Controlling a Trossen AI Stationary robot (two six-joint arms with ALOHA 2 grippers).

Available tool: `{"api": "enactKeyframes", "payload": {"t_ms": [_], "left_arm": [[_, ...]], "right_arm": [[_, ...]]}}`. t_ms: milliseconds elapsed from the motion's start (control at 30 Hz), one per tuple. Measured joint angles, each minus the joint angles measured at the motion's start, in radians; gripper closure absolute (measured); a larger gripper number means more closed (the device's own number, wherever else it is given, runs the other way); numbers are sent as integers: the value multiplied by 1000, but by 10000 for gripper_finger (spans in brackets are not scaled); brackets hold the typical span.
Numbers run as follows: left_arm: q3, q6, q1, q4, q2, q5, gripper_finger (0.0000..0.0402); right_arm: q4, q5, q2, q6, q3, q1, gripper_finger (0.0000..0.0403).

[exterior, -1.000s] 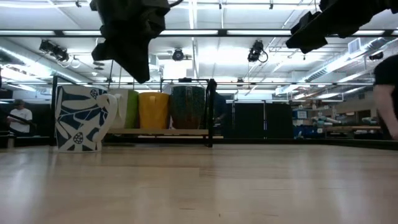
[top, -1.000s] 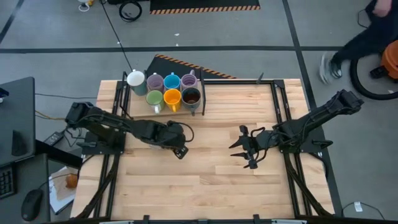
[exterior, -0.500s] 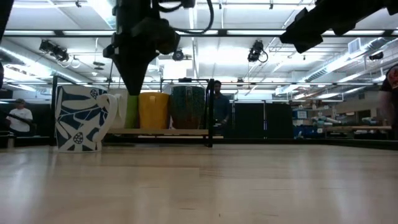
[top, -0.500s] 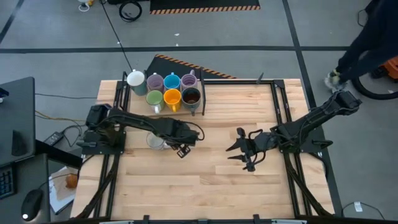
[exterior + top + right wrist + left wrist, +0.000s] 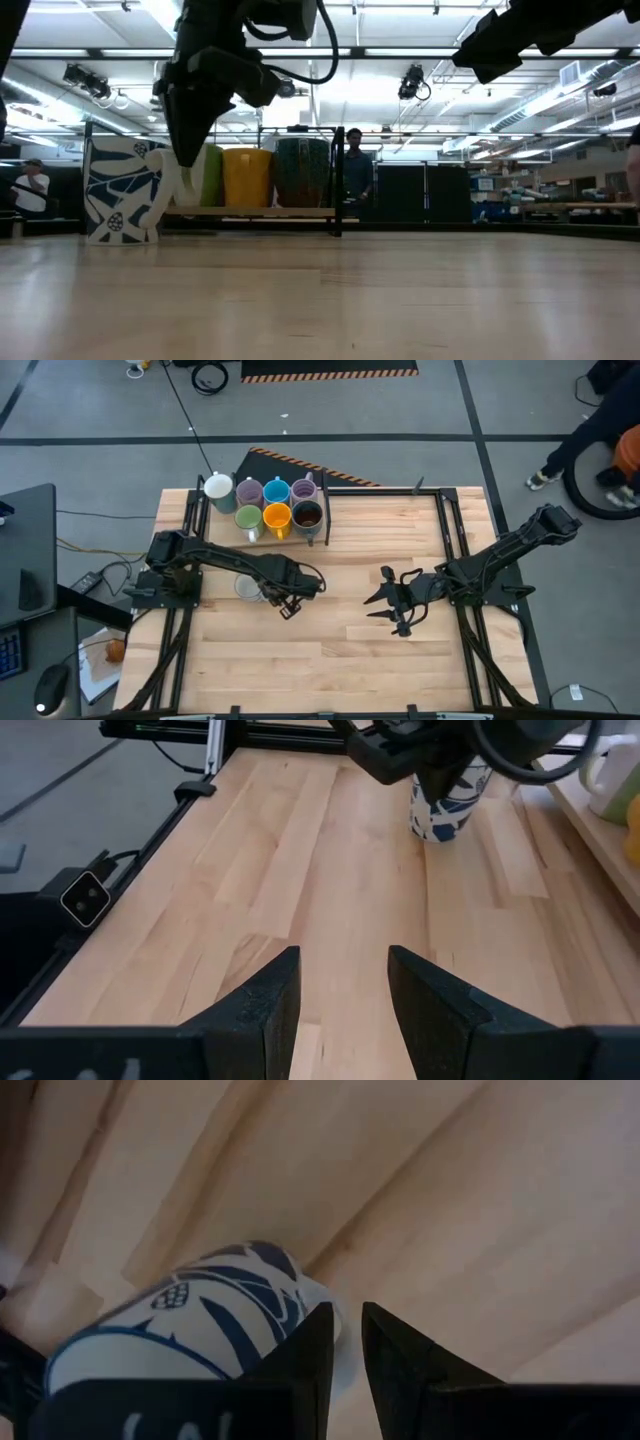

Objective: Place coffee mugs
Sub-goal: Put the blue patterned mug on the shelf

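Observation:
A white mug with a blue leaf pattern (image 5: pixel 246 588) stands upright on the table's left half; it also shows in the low view (image 5: pixel 120 190) and the left wrist view (image 5: pixel 205 1315). My left gripper (image 5: pixel 287 605) is shut, pointing down right beside the mug's handle (image 5: pixel 180 200). My right gripper (image 5: pixel 385 600) is open and empty above the table's right half. On the rack (image 5: pixel 326 525) at the far left stand a lilac (image 5: pixel 249 492), blue (image 5: pixel 277 491), second lilac (image 5: pixel 305 490), green (image 5: pixel 249 518), orange (image 5: pixel 277 517) and brown mug (image 5: pixel 307 515). A white mug (image 5: pixel 218 487) stands at its left end. My left gripper comes from above with its shut fingers (image 5: pixel 187 150) pointing down at the top of the mug's handle (image 5: pixel 322 1292). The outer side of one finger lies against the handle. The mug stands with its bottom on the table.
Black rails (image 5: pixel 448 540) run along the table's left and right sides. Bare wood lies in the table's middle and near half. People move on the floor beyond the table's right far corner (image 5: pixel 610 420) and stand in the room behind (image 5: pixel 352 170).
My left gripper has gone down and toward the table's left, from above the mug to its handle, staying shut. The mug, first hidden under the arm in the high view, now shows, and its handle has shifted a little. My right gripper has kept still.

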Motion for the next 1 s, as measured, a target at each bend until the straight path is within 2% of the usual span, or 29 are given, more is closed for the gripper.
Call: {"api": "enactKeyframes", "payload": {"t_ms": [367,900,1000], "left_arm": [[0,-57,-87,-23,0,71,340],[-1,-363,-277,-62,0,78,352],[26,-397,-317,-30,0,8,352]], "right_arm": [[0,-16,0,0,0,0,245],[-1,-28,0,-84,0,5,245],[2,-28,0,-119,0,0,245]]}}
